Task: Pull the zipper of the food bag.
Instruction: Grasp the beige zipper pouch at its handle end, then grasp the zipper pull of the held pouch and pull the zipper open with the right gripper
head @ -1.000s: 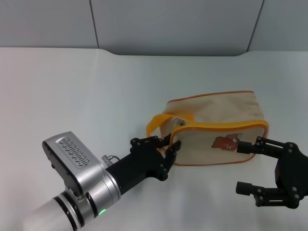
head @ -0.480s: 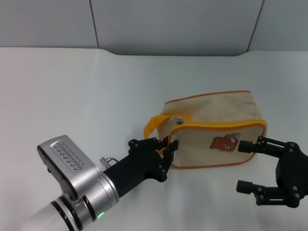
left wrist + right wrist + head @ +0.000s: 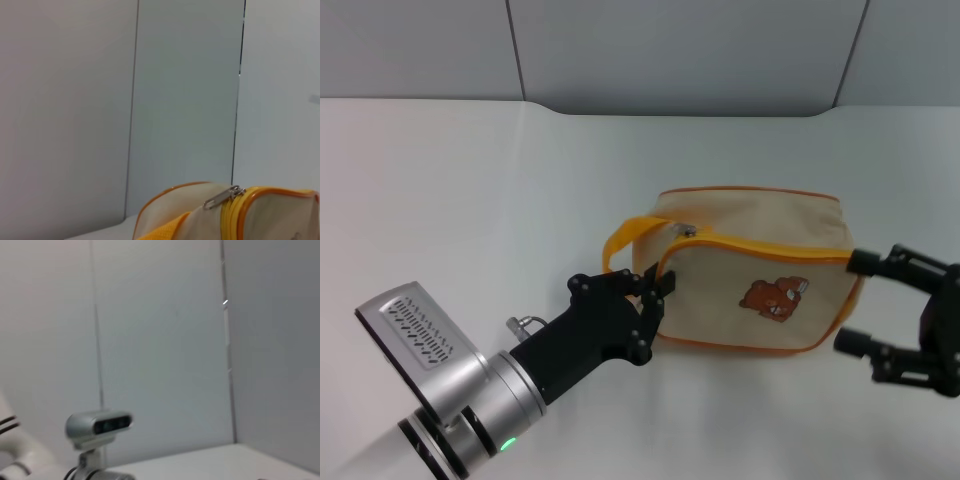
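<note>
The food bag lies on its side on the white table, bear-print panel towards me. Its silver zipper sits at the left top corner of the orange zip track, beside the orange strap handle. My left gripper is at the bag's lower left corner, fingers close together on its edge. My right gripper is open, its fingers either side of the bag's right end. The left wrist view shows the zipper and the bag's top; the right wrist view does not show the bag.
The white table reaches back to grey wall panels. The right wrist view shows the walls, the table top and my left arm with its camera.
The bag has slid left and turned, its left corner going with my left gripper as that arm drew back. My right gripper has moved right and up to the bag's right end.
</note>
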{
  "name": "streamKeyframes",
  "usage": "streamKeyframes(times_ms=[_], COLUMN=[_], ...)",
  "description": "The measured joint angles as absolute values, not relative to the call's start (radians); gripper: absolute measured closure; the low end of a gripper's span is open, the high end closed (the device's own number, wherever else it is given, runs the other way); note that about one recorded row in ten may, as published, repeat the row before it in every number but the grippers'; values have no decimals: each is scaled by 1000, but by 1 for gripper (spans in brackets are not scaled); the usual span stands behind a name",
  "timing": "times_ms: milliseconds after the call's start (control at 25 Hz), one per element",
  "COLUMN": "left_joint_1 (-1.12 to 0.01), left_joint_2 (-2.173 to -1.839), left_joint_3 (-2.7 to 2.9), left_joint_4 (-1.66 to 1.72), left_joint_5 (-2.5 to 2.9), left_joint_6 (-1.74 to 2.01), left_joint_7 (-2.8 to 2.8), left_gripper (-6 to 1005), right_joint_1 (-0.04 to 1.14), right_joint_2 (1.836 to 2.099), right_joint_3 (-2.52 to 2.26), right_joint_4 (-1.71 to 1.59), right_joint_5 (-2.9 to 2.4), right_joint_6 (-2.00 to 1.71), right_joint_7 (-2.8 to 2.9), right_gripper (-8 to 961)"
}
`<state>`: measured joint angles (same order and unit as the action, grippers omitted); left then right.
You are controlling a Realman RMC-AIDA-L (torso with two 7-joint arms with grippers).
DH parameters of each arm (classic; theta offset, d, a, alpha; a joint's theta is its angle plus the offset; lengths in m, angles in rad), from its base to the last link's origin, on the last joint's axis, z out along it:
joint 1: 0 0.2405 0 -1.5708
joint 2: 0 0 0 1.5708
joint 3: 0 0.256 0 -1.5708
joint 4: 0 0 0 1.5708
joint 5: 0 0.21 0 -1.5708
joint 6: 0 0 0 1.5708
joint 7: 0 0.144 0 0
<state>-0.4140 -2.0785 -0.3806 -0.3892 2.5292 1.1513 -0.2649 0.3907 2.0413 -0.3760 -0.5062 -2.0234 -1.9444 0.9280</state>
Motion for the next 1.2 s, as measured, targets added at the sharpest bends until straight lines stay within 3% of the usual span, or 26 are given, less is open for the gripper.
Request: streamKeyframes(times_ms=[200, 400, 600, 880, 1200], left_joint_1=[-420, -451, -515, -590, -597], left_joint_2=[-2075, -2071, -2062, -2067, -2066], left_joint_3=[-400, -426, -430, -427, -426], left_joint_4=[-367, -266, -170, -48, -36], left_joint_5=[2534, 2536, 2539, 2551, 2551], left_joint_6=[1198, 1365, 1471, 1584, 1587], left_joint_7=[-263, -261, -264, -262, -261], left_gripper=[926, 932, 935, 935, 940], right_joint_1=[352, 321, 331, 426, 566], right_joint_2=[2051, 2083, 2085, 2088, 2091], right_joint_3=[-367, -293, -228, -230, -235], right_joint_4=[-506, -458, -264, -7, 203], right_joint_5=[-1894, -1746, -1587, -1542, -1558], right_joint_6=[-1929, -1865, -1779, -1652, -1473], right_joint_7=[925, 808, 583, 143, -398], right_gripper=[114, 114, 114, 114, 114])
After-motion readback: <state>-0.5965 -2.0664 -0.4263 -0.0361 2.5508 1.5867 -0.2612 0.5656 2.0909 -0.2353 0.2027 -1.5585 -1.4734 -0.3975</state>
